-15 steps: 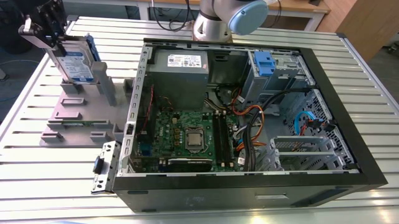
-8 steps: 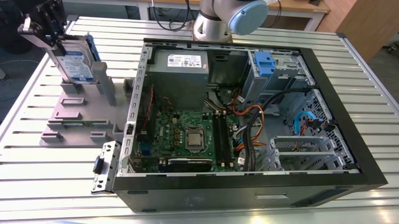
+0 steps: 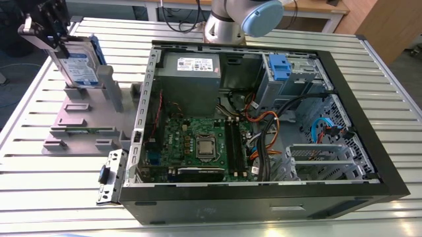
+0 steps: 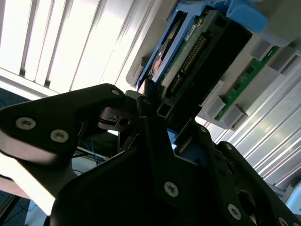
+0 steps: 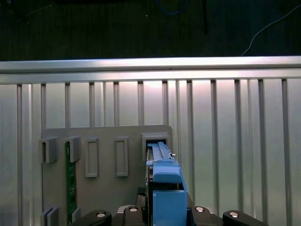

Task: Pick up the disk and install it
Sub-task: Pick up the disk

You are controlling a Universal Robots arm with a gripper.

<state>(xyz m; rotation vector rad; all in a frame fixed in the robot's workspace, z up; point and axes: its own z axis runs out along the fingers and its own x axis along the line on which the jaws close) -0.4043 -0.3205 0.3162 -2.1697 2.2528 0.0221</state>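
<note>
The gripper (image 3: 58, 43) pinches the top edge of the disk (image 3: 78, 66). The disk stands upright, its low end at a slot in the grey stand (image 3: 86, 123) (beside the open computer case (image 3: 359, 98)). Best to lift straight up, slowly, so nothing catches on the posts.
</note>
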